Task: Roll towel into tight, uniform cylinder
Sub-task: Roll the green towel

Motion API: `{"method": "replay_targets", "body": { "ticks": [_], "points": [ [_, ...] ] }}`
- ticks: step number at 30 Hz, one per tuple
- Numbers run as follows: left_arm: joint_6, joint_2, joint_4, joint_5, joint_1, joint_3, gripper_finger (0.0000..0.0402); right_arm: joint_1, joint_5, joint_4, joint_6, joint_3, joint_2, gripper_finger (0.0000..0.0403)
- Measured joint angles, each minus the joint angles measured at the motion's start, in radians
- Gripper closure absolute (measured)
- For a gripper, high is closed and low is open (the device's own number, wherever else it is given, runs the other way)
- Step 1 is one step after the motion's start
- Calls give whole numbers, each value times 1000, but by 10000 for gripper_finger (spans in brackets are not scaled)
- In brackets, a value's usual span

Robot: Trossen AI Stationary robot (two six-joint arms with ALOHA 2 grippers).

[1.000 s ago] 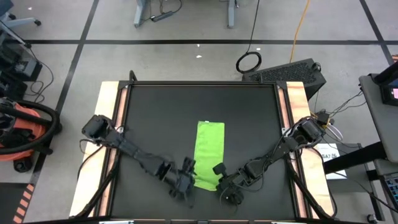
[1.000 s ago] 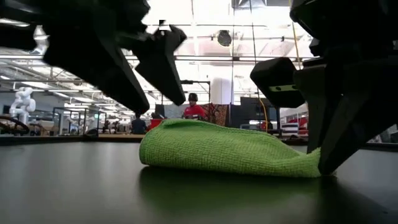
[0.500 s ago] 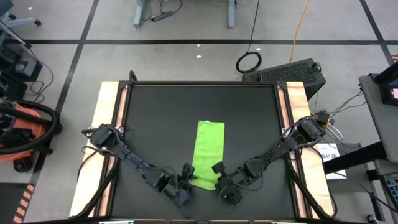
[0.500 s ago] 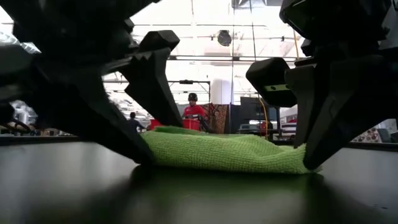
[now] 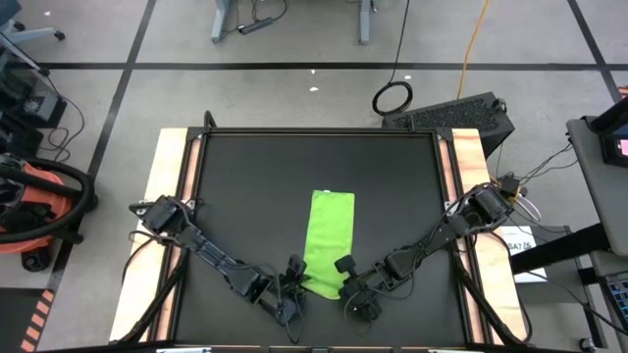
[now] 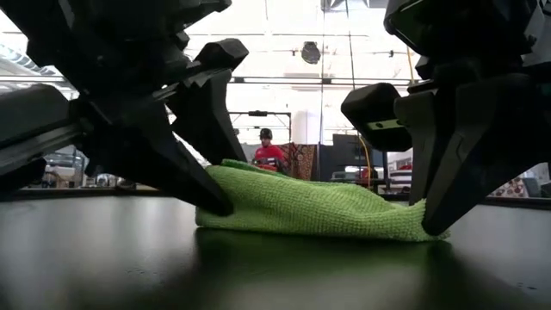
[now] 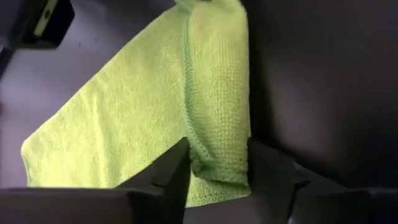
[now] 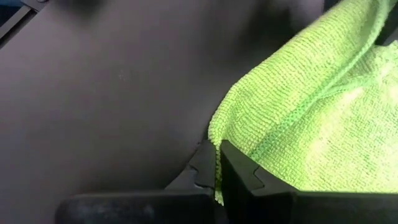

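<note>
The lime-green towel (image 5: pixel 331 240) lies as a narrow strip on the black mat (image 5: pixel 245 196), running from the middle toward the near edge. Its near end is folded thick; the towel also shows in the low view (image 6: pixel 318 211). My left gripper (image 5: pixel 292 281) is at the towel's near left corner and is shut on it in the left wrist view (image 7: pixel 217 174). My right gripper (image 5: pixel 345 282) is at the near right corner and is shut on the edge there in the right wrist view (image 8: pixel 217 171). My left gripper pinches the folded near end of the towel at its left corner (image 7: pixel 217 155) between its two fingers, over several layers with the hemmed edge showing. The fingers slant down from the near left. That end stands a little raised (image 6: pixel 225 172); the rest lies on the mat. My right gripper pinches the thin edge of the towel at its near right corner (image 8: pixel 219 140) between fingers that are almost together. The fingers slant down from the near right. The held corner (image 6: pixel 426 228) sits low at the mat, and the cloth runs slack away from it.
Wooden strips (image 5: pixel 172 157) border the mat on the left and right. There is bare mat on both sides of the towel and beyond its far end. A person in red (image 6: pixel 269 153) is in the room far behind the table.
My left gripper has come down from above the towel to the mat at the towel's near left corner and now has that corner between its fingers. The towel's hump first sank flatter, then its left end rose a little. My right gripper has stayed at the right corner.
</note>
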Motion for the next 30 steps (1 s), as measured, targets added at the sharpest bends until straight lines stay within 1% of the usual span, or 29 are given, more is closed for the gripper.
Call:
{"method": "replay_targets", "body": {
  "ticks": [2,4,6,8,9,11,15,22,27,30],
  "points": [
    [6,0,7,0,-4,0,221,-1,-1,0,5,0,0,402],
    [-4,0,6,-13,-9,0,181,-1,-11,0,6,0,0,402],
    [-10,0,5,-49,-15,0,138,-3,-20,0,11,0,0,402],
    [-10,-1,4,-106,-29,0,105,-3,-22,0,16,0,0,402],
    [-8,-1,4,-138,-39,0,95,-3,-22,0,16,0,0,402],
    [-4,-1,4,-202,-60,0,87,-3,-23,0,19,0,0,402],
    [7,-2,30,-215,-94,0,97,-3,-27,0,23,0,0,402],
    [17,-2,57,-118,-111,0,143,-10,-28,1,23,0,-1,402],
    [46,-2,66,-105,-102,0,184,-10,-27,1,30,0,-1,402],
    [70,-2,64,-60,-84,0,201,-10,-27,1,31,0,-1,402]
  ]
}}
